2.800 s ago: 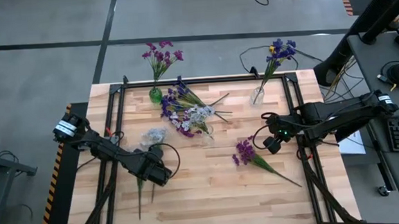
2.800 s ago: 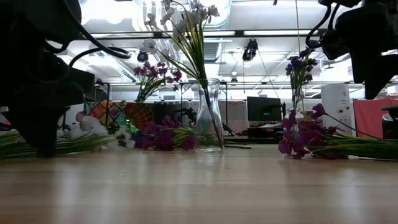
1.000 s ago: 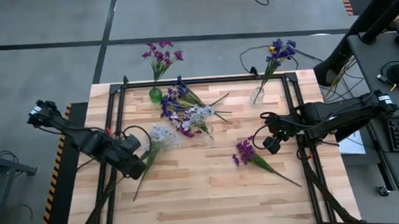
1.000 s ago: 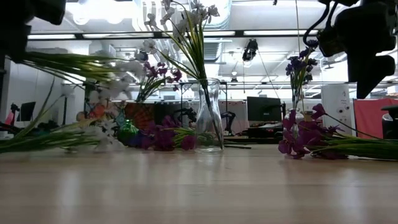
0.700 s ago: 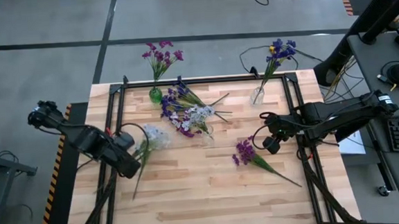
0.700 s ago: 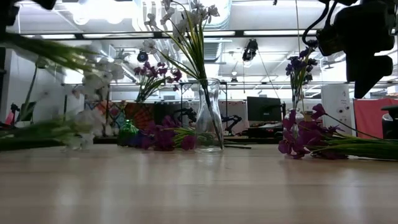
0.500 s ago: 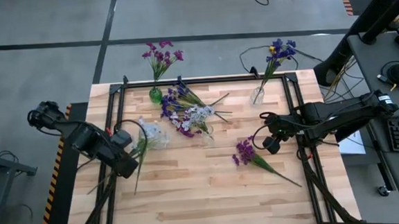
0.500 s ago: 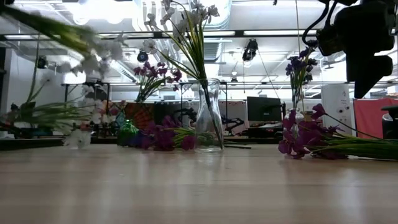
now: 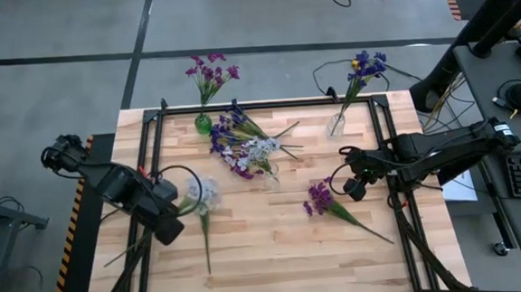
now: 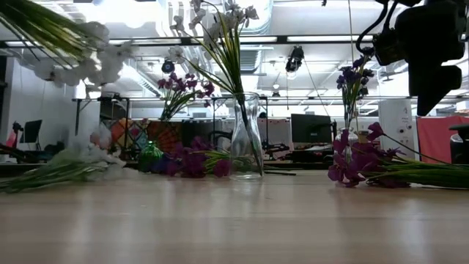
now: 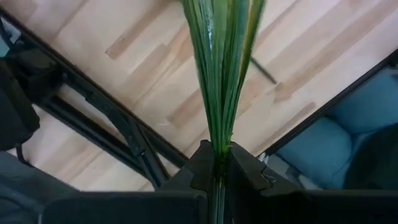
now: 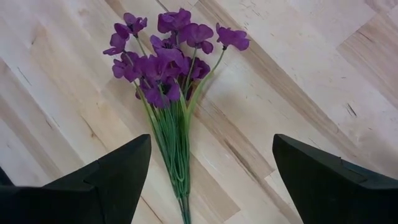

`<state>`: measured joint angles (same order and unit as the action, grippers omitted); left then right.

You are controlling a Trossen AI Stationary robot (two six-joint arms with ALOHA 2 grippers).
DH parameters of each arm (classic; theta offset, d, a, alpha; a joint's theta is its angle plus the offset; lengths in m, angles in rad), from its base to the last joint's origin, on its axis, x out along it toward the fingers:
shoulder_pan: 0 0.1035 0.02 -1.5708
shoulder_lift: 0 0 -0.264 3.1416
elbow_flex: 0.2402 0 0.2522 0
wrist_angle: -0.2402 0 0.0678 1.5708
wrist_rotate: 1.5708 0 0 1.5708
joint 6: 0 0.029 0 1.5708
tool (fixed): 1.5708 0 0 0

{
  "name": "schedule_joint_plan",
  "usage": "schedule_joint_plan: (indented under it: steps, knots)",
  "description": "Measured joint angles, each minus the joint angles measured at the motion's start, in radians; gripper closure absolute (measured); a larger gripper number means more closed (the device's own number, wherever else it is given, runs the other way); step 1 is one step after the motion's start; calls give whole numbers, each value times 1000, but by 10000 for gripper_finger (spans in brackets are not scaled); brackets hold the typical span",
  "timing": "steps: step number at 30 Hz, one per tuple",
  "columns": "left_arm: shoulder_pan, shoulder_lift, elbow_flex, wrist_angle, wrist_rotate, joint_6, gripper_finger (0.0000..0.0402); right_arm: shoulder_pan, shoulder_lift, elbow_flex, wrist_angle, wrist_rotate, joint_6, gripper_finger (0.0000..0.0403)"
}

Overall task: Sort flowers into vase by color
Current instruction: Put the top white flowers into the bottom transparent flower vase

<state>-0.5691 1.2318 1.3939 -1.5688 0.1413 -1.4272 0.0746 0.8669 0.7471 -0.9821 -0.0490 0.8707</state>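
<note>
Left gripper: hanging over the table's left side, fingers clamping together on the green stems of a white spray, its blossoms lifting clear of the wood.
Right gripper: hovering over the right side, jaws standing wide apart, holding nothing, a magenta spray lying on the wood between them.
Table: pale wood boards in a black frame.
Green vase: standing at the far left edge, holding magenta blooms.
Clear vase: standing at the far right edge, holding blue-violet blooms.
Centre vase: clear glass, holding pale blossoms on tall stems.
Loose pile: blue-violet, magenta and white sprays lying beside the centre vase.
Second white spray: lying on the wood at left in the low view, separate from the held bunch.
Writing: nothing legible on any item.
</note>
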Motion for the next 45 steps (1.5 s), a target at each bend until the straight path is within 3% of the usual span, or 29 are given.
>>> schedule_joint_plan:
  steps: [5,12,20,26,31,36,38,40,43,45]
  knots:
    - [-2,-1,-1,-2,-27,43,392,0,0,0,3,5,-32,76]
    - [-23,-30,35,7,-231,172,392,0,-6,0,125,54,-139,76]
    - [-69,-75,35,201,-424,430,392,39,-9,0,278,122,-261,76]
    - [-138,-90,33,258,-477,573,392,88,-9,0,327,179,-294,76]
    - [-217,-105,31,440,-655,796,392,126,-9,-2,410,234,-359,76]
    - [-224,-107,-11,739,-731,1201,393,157,-9,-10,564,258,-481,76]
    - [-202,-106,-55,900,-724,1402,393,166,-9,-10,618,277,-530,76]
    - [-164,-105,-108,1063,-653,1561,393,173,-9,-10,662,303,-559,76]
    - [-92,-105,-208,1237,-503,1688,393,182,-9,-10,703,315,-596,76]
    - [-38,-105,-292,1373,-462,1708,393,184,-6,-10,726,315,-612,76]
